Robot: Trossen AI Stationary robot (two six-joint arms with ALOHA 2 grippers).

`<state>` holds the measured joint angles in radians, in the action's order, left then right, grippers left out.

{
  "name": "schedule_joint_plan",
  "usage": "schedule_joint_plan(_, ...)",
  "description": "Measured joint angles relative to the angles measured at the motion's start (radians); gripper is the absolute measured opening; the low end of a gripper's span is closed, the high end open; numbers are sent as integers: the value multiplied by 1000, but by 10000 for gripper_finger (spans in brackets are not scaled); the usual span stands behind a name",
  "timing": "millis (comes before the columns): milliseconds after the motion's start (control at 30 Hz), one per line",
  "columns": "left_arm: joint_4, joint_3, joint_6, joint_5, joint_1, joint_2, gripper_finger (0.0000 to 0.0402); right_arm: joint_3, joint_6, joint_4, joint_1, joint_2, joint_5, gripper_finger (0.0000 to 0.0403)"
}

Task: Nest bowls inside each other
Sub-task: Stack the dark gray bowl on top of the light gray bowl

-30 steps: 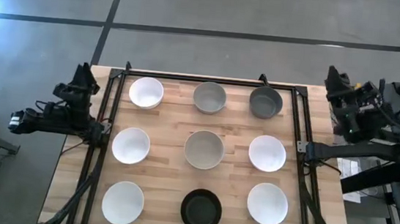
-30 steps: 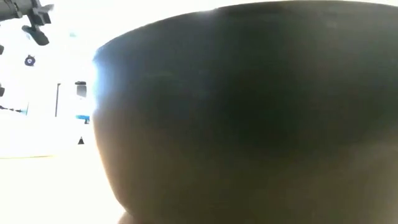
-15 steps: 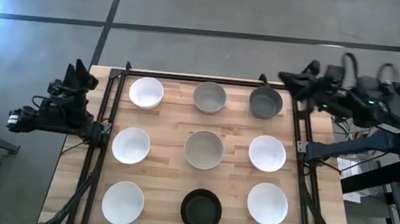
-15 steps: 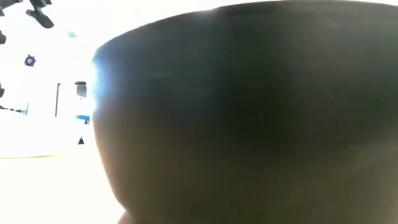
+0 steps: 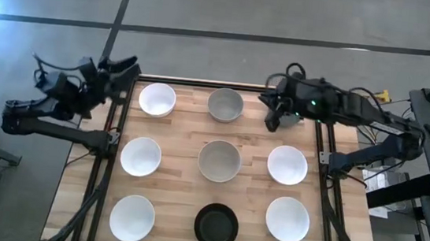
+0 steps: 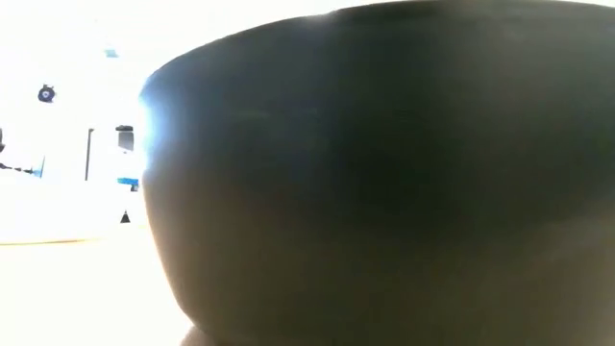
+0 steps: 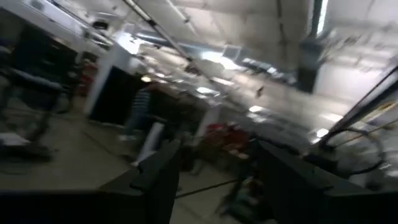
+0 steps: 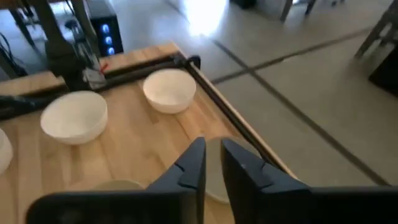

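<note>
Right end effector (image 5: 272, 116), fingers narrowly apart, hovers over dark grey bowl (image 5: 293, 118); bowls empty.

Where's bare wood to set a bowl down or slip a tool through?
Bare wood strips flank the black bowl, toward the front-left white bowl and front-right white bowl. Crowded at the far right corner, where the right tool hangs by the far dark grey bowl.

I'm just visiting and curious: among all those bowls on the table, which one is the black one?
The black bowl sits in the middle of the near row, between two white bowls. It is the darkest one in sight; the others showing are white or grey.
</note>
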<state>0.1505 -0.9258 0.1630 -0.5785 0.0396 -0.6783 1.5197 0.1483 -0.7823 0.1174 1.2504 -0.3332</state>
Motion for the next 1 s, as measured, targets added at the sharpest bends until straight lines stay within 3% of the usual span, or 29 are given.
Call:
schedule_joint_plan(167, 1, -143, -257, -1, -1, -70, 196, 1, 5, -11, 128, 41, 68, 105)
schedule_joint_plan(333, -3, -179, -353, -10, 0, -130, 196, 0, -8, -69, 267, 89, 78, 149)
schedule_joint_plan(600, -4, -162, -352, -25, -1, -166, 196, -20, 26, -484, 444, 158, 123, 202)
schedule_joint_plan(867, -4, -156, -323, -25, -1, -180, 196, -165, -131, -409, 512, 166, 301, 219)
schedule_joint_plan(1000, -3, -156, -322, -25, -1, -176, 196, -232, -129, -407, 516, 205, 306, 219)
